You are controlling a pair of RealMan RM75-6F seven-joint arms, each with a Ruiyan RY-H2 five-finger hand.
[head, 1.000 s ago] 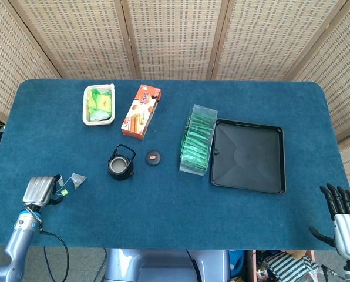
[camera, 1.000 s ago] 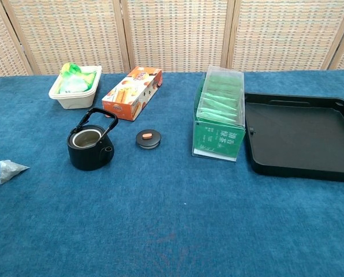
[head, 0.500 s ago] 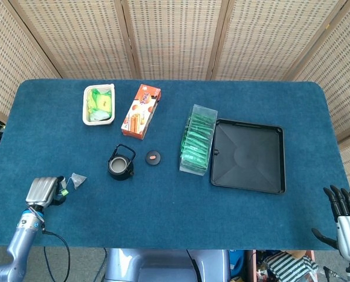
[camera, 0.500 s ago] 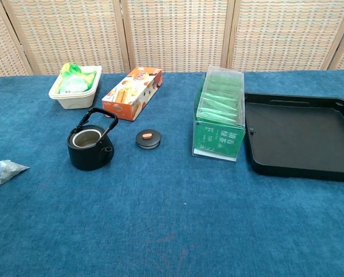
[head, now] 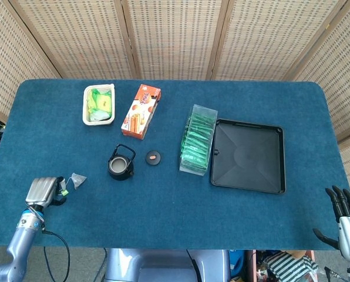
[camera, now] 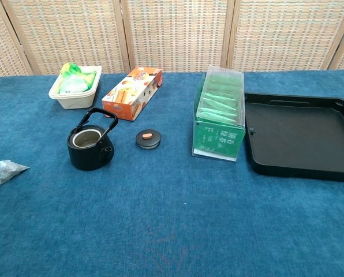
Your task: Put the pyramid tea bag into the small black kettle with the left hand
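Left hand point(head: 41, 191) resting at the table's near-left edge, just beside the pyramid tea bag point(head: 77, 180); finger state impossible to tell. Small black kettle point(head: 120, 164) standing uncovered, lid point(head: 154, 157) lying alongside. Right hand point(head: 345, 212) hanging spread, holding nothing.

On the blue table point(camera: 172, 231) the tea bag point(camera: 9, 171) lies at the far left edge, well apart from the kettle point(camera: 90, 148), which stands open with its handle up. Its lid point(camera: 148, 138) lies just beside it. Behind are a white tub point(camera: 75, 88) and an orange box point(camera: 132, 92). A clear box of green packets point(camera: 219, 115) stands just beside a black tray point(camera: 302, 138). No hand shows here to place them by.
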